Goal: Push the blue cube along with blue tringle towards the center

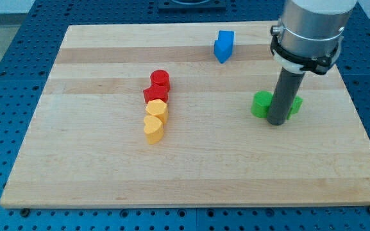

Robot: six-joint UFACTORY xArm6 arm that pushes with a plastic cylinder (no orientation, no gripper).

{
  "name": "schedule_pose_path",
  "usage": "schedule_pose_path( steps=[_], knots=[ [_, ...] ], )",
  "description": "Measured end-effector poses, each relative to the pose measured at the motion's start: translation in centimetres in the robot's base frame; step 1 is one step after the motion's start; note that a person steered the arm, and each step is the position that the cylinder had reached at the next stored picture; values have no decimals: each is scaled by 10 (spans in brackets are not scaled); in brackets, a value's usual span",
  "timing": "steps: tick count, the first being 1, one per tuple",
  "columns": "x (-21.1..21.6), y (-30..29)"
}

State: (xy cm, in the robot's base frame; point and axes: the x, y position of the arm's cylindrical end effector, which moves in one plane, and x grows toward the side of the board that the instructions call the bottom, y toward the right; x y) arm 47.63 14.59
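The blue cube (226,37) and the blue triangle (220,51) sit touching each other near the view's top edge of the wooden board (95,173), right of its middle. My tip (276,122) rests on the board well below and to the right of them. It stands between two green blocks, one on its left (260,104) and one on its right (295,104), and is close to both. The rod partly hides the right green block.
A red cylinder (160,78), a red star-like block (154,94) and a yellow hexagonal and a yellow heart-like block (158,109) (152,129) form a touching column left of centre. The arm's grey body (310,29) hangs over the board's upper right.
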Motion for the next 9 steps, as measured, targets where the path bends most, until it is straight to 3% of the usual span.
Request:
schedule_pose_path(
  steps=[2, 4, 5, 9],
  knots=[
    [23, 1],
    [21, 88],
    [-11, 108],
    [-200, 92]
  ],
)
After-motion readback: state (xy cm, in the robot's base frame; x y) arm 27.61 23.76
